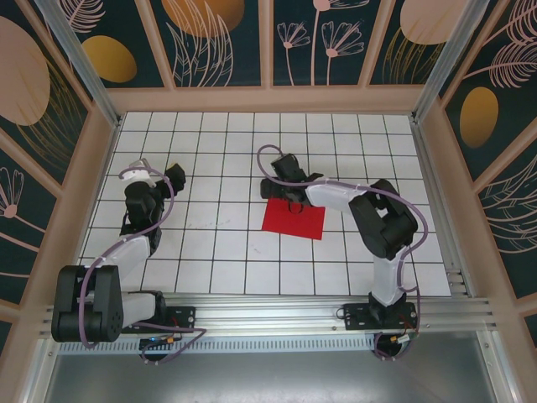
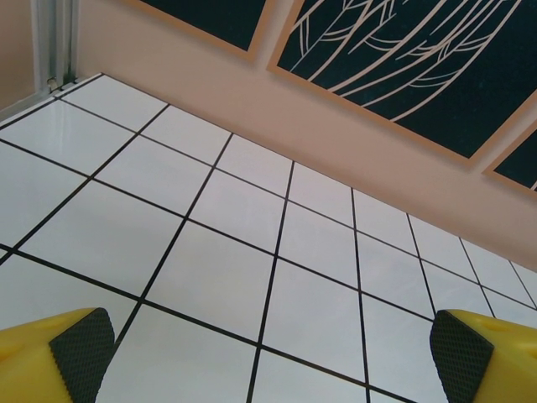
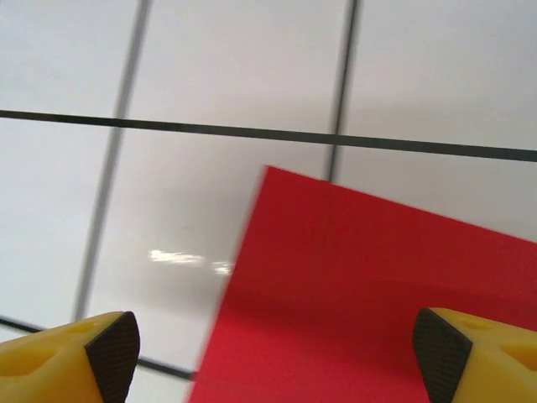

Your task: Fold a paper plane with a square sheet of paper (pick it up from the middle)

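The right arm (image 1: 382, 222) rises from its base, near and right of the paper (image 1: 294, 222), bends at the elbow and reaches left. The right gripper (image 1: 287, 195) hangs over the paper's far edge, tilted down. Its fingers (image 3: 109, 353) stand wide apart, one off the paper's corner, the other over the red. The left arm (image 1: 138, 235) is folded well left of the paper. The left gripper (image 1: 174, 178) is spread wide, with nothing between its pads (image 2: 80, 348).

White grid-tiled table (image 1: 210, 252) (black lines), ringed by dark leaf-patterned wall panels (image 1: 218, 42).
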